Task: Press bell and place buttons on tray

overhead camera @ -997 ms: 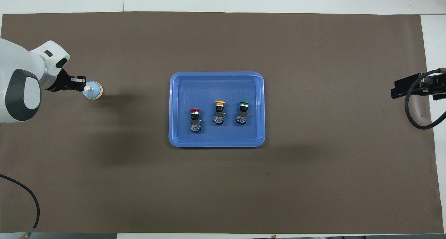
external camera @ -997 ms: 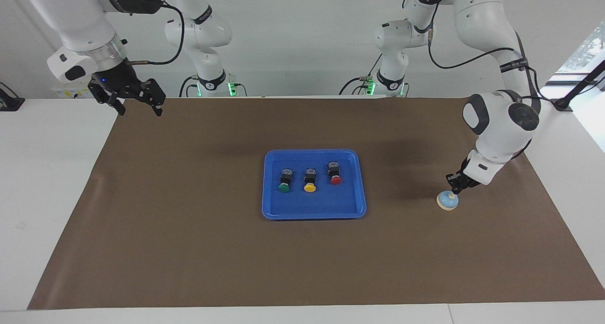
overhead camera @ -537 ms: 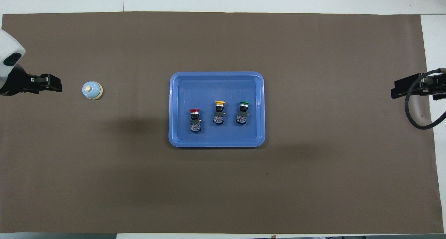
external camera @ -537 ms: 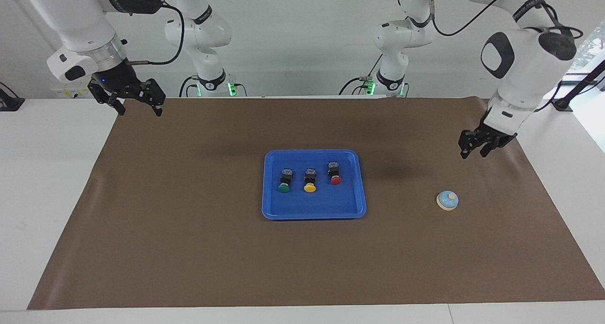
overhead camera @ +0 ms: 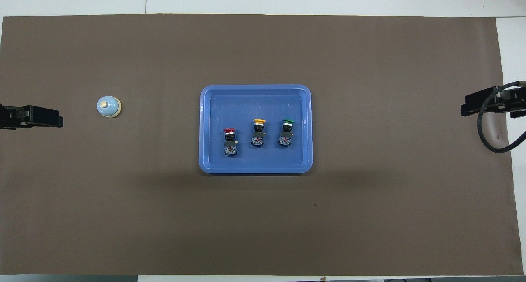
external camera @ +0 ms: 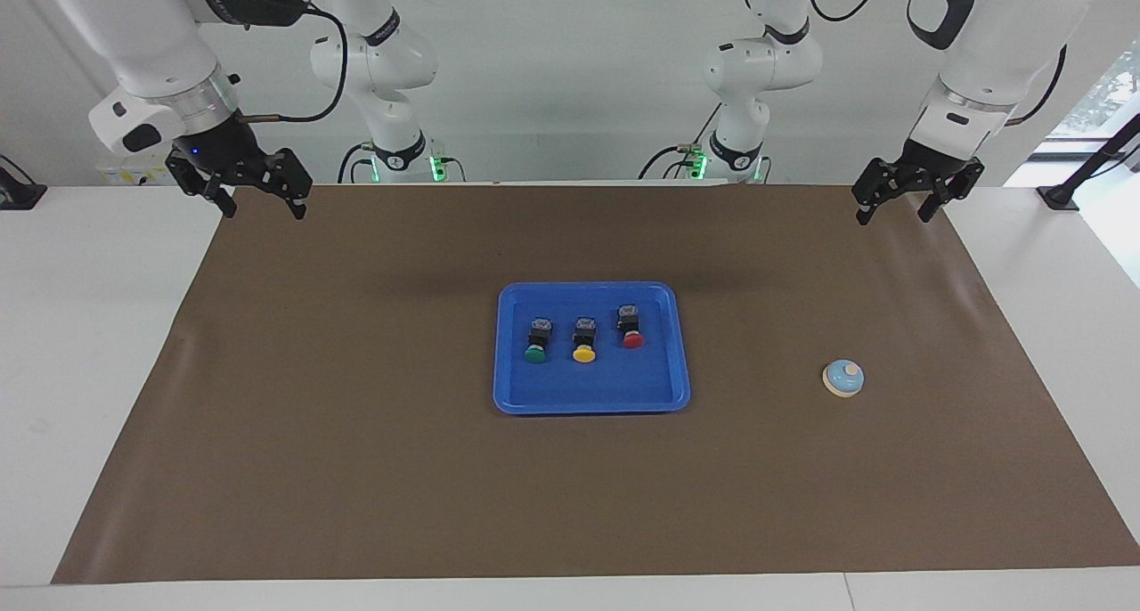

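Jaws spread and empty on both raised grippers, we judge the task complete: three buttons (external camera: 583,337) lie in the tray (external camera: 591,403), bell (external camera: 842,378) free, no further move required.

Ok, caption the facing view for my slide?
Three push-button switches lie in blue plastic tray; light-blue dome bell sits apart; both grippers raised, open.
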You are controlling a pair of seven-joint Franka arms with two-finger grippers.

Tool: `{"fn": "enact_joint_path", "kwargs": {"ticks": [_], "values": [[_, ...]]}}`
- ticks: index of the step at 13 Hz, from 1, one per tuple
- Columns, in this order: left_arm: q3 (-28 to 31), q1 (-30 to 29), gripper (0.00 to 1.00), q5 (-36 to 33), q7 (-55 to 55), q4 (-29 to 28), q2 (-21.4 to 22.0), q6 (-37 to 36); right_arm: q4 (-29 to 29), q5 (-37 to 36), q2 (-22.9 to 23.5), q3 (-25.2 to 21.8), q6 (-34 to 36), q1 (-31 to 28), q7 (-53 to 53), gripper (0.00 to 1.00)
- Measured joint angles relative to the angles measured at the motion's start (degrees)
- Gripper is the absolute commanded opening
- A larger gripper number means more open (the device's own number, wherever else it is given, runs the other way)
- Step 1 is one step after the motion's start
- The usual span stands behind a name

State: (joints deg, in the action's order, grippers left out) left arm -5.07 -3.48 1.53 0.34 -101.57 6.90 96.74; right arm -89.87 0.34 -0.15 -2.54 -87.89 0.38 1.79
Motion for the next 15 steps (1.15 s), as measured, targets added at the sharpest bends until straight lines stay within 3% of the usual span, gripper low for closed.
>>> {"fn": "enact_joint_path", "kwargs": {"ticks": [4,15], "values": [[0.0,0.2,1.0,0.1,0.0,5.0,-3.5,-4.7,0.0,0.0,0.0,0.0,0.0,0.0,0.0,1.0],[-0.1,1.3,1.0,0.1,0.1,5.1,-4.2,-5.3,0.0,0.0,0.0,0.0,0.0,0.0,0.0,1.0]]}}
